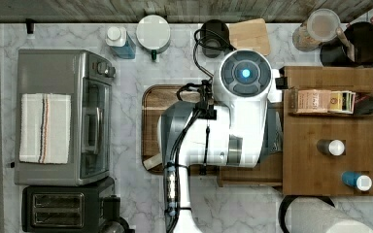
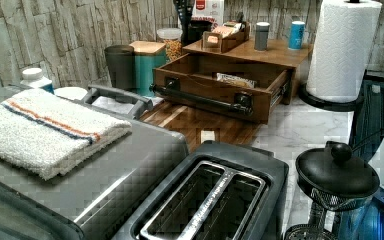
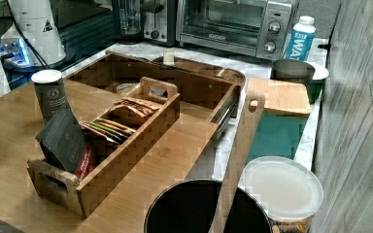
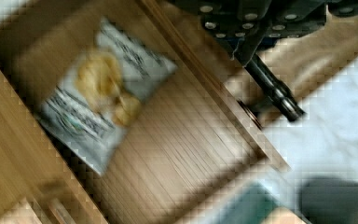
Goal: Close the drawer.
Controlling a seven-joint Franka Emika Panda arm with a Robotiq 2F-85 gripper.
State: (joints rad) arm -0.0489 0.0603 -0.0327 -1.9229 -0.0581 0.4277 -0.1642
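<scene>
One bamboo drawer (image 2: 215,85) is standing open, holding one snack packet (image 4: 105,88); I cannot tell the gripper's finger spread.

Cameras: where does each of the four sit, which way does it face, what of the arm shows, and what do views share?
Top view: overhead, facing straight down on the counter; the white arm covers the drawer.
Left view: low by the toaster, facing across to the open drawer and its black handle.
Right view: above the organizer top, facing back over the drawer to the toaster oven; the arm's base shows.
Wrist view: above the drawer, looking in at a snack bag; gripper body shows.
Shared: the drawer.
</scene>
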